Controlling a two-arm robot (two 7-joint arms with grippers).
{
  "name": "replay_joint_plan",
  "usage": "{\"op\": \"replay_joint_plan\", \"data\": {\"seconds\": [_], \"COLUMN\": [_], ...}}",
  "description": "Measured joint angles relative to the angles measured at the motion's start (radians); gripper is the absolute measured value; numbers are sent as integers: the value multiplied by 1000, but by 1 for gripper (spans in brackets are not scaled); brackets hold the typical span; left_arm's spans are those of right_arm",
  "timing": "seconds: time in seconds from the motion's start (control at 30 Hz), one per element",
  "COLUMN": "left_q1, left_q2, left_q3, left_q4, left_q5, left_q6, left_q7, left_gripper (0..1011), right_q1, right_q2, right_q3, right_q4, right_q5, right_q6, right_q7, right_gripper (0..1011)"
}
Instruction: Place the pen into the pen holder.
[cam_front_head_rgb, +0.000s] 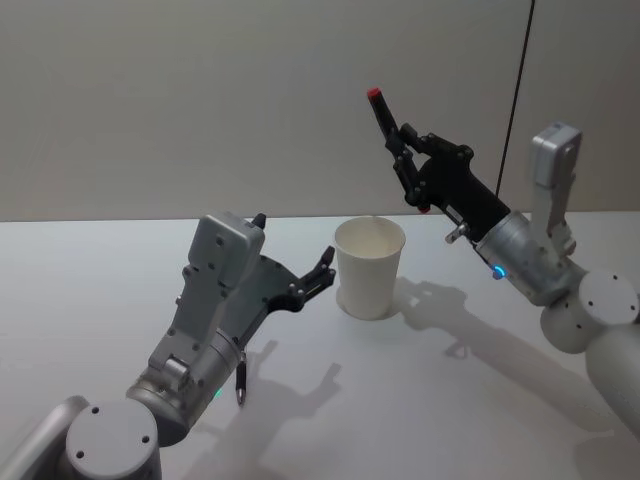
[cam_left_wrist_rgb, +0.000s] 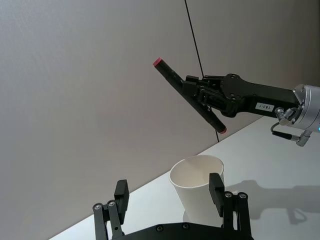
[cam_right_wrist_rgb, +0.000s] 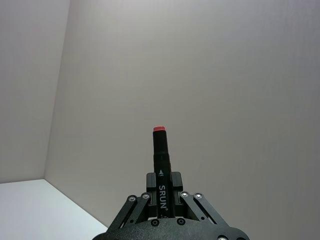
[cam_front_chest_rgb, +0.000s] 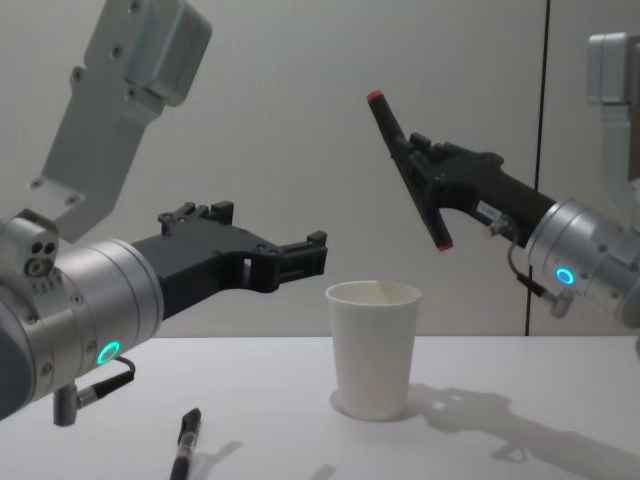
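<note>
Pen raised beside the cup, not yet in it.

The pen, black with red ends, is clamped tilted in the right gripper, above and just right of the white paper cup, likely so its lower end can be lined up over the mouth. The left gripper hangs spread and empty at the cup's left, perhaps to steady it. There are two pens, the second pen lying near-left on the table, and one cup.
</note>
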Motion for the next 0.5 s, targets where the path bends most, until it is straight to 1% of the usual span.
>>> {"op": "replay_joint_plan", "data": {"seconds": [0.13,0.5], "left_q1": [0,0], "left_q2": [0,0], "left_q3": [0,0], "left_q4": [0,0], "left_q5": [0,0], "left_q6": [0,0], "left_q7": [0,0], "left_gripper": [1001,1001], "right_q1": [28,77], "right_q2": [-15,-46], "right_q3": [0,6], "right_q4": [63,179], "right_q5": [13,35], "right_q6": [-19,-55], "right_q7": [20,60], "right_gripper": [166,166]}}
